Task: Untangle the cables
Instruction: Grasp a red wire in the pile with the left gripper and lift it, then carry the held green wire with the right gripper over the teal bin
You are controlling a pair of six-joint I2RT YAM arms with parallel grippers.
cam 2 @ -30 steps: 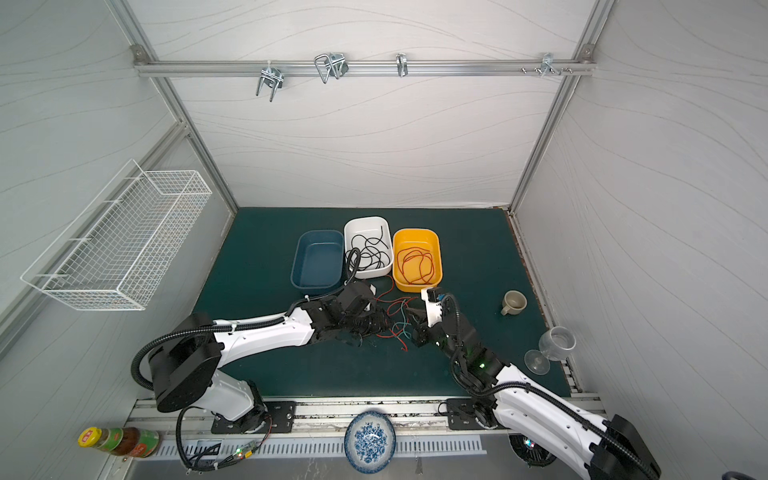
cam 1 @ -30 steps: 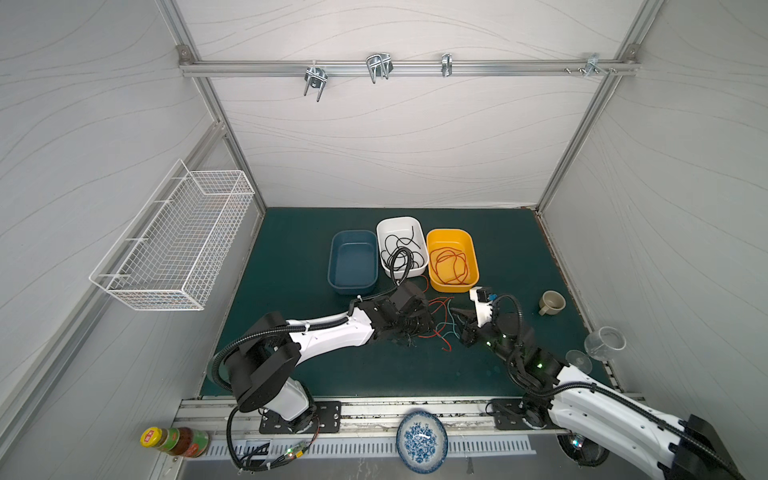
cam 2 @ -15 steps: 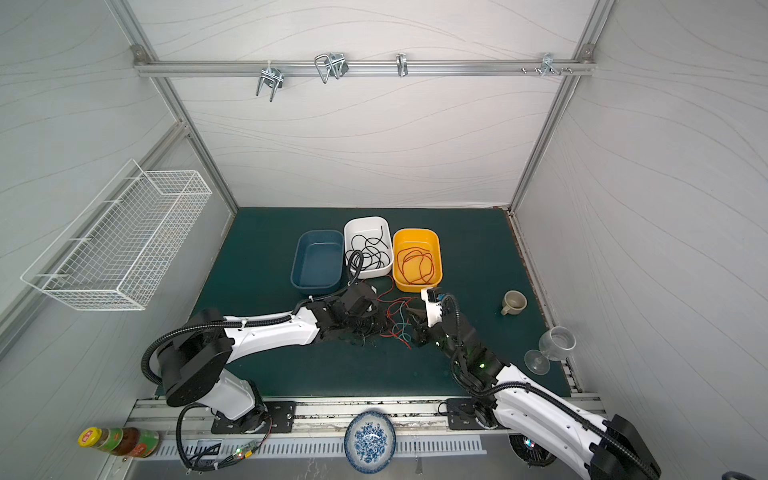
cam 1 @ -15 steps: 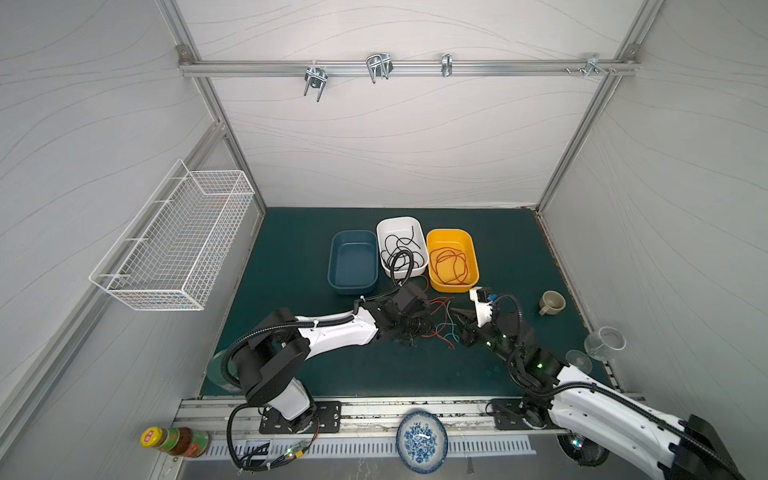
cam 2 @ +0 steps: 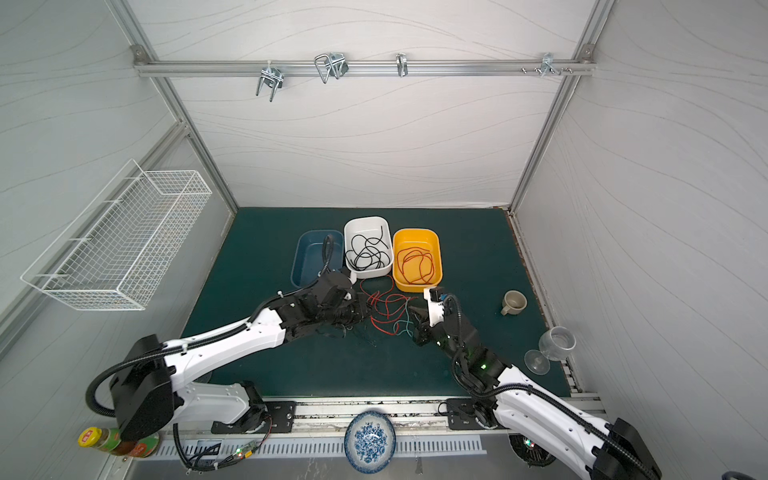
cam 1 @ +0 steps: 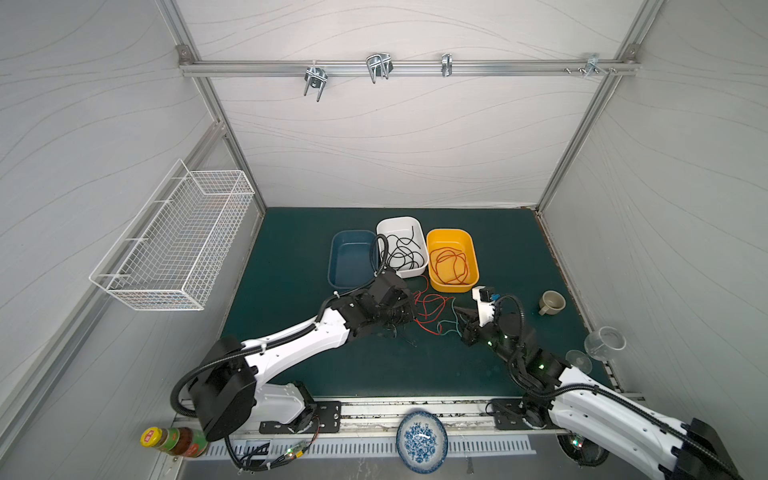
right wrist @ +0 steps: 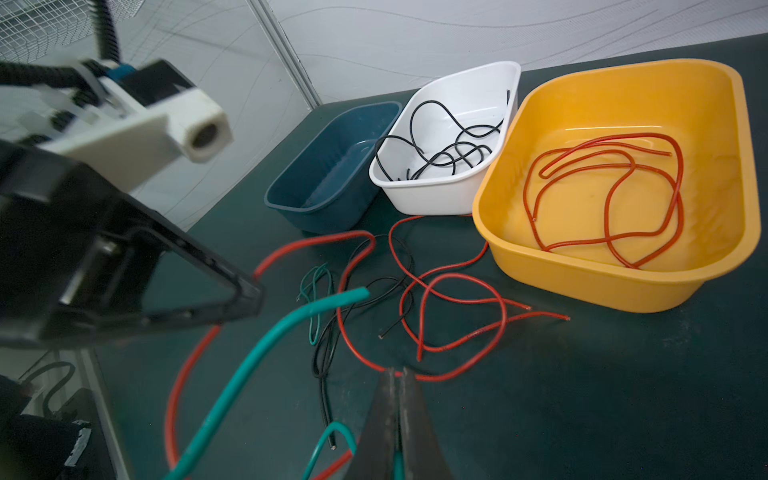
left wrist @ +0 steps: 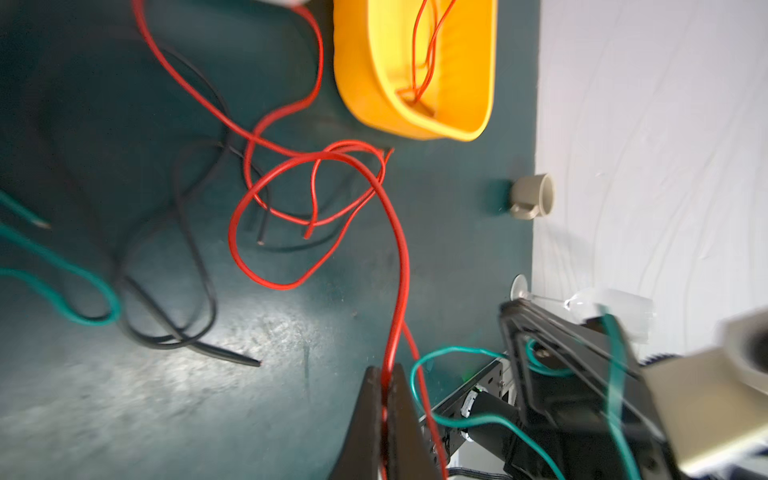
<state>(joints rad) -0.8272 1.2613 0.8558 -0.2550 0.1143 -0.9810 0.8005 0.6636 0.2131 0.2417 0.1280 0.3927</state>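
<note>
Left gripper (left wrist: pixel 385 374) newly on cropped cable (left wrist: pixel 401 257)

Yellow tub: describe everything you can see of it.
The yellow tub is a shallow rectangular bin with rounded corners and a flared rim, and looks like glossy plastic. It stands upright on the dark green mat. In both top views it is the right-hand end of a row of three tubs, close beside the white tub; whether the two touch cannot be told. A loosely looped red cable lies on its floor. Nothing else is inside it.
</note>
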